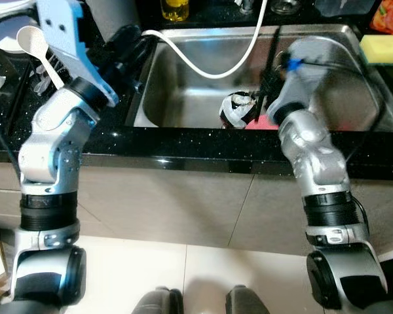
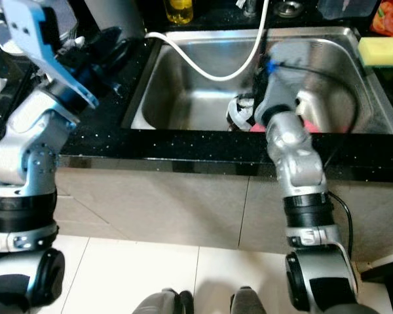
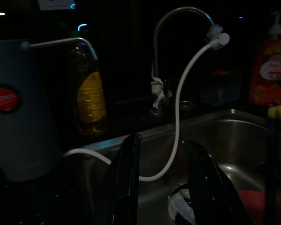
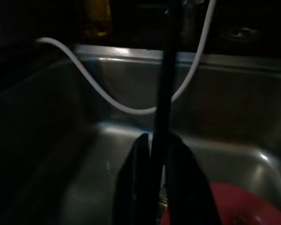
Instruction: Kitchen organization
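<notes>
In sink (image 1: 183, 98), right fingers (image 4: 178, 187) clamped on black rod (image 4: 166, 93); left fingers (image 3: 126, 178) apart

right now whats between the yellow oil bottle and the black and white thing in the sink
The white hose loops across that stretch, over the bare steel sink floor, between the oil bottle and the black-and-white item. It is clearest in the left eye view.

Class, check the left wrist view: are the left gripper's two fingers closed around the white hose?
No: the left gripper is open, its fingers apart, with the white hose hanging beyond them.
</notes>
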Controlling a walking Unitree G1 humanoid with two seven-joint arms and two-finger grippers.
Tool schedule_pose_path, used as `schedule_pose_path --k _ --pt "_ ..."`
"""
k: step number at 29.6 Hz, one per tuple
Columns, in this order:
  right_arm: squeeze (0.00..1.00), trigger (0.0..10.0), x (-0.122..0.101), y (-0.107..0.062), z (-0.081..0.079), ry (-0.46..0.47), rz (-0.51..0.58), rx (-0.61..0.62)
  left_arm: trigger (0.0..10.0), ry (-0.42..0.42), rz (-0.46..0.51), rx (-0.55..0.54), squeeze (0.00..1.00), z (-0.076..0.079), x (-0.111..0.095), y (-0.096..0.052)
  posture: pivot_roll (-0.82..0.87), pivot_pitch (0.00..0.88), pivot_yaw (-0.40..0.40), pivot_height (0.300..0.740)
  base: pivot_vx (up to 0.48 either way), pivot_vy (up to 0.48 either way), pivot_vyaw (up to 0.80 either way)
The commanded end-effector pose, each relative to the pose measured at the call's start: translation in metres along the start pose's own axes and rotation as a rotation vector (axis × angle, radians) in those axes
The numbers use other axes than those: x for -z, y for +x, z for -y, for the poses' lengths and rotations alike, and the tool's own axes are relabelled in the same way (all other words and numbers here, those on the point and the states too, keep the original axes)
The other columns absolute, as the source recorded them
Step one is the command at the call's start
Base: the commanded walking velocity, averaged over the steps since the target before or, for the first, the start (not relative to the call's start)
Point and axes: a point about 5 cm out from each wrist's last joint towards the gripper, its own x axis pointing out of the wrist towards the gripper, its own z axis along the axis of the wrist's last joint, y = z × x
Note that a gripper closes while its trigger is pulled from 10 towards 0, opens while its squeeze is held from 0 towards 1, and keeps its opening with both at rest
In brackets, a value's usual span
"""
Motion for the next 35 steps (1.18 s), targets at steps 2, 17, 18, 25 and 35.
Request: schedule_pose_path --k 2,17,18,25,35 --pt "1.0 10.0 0.017 0.0 -0.004 0.015 -0.067 0.003 10.0 0.02 -0.023 -0.029 0.0 -0.006 0.0 -0.007 -0.06 0.151 0.087 0.74 0.0 0.0 0.0" --pt "0.0 10.0 -0.016 0.001 0.017 0.103 0.138 0.118 10.0 0.02 -0.036 -0.068 0.0 -0.006 0.002 -0.007 -0.07 0.152 0.09 0.74 0.0 0.0 0.0" --pt "0.0 10.0 -0.022 0.001 0.018 0.108 0.169 0.116 10.0 0.026 -0.042 -0.075 0.0 -0.006 0.003 -0.007 -0.07 0.153 0.09 0.74 0.0 0.0 0.0" --pt "0.0 10.0 -0.052 -0.002 0.019 0.122 0.3 0.074 10.0 0.074 -0.063 -0.147 0.0 -0.015 0.006 -0.008 -0.07 0.152 0.091 0.74 0.0 0.0 0.0" --pt "0.0 10.0 -0.082 -0.012 0.022 0.132 0.433 0.071 10.0 0.162 -0.144 -0.354 0.0 -0.04 0.015 -0.015 -0.07 0.152 0.097 0.74 0.0 0.0 0.0"
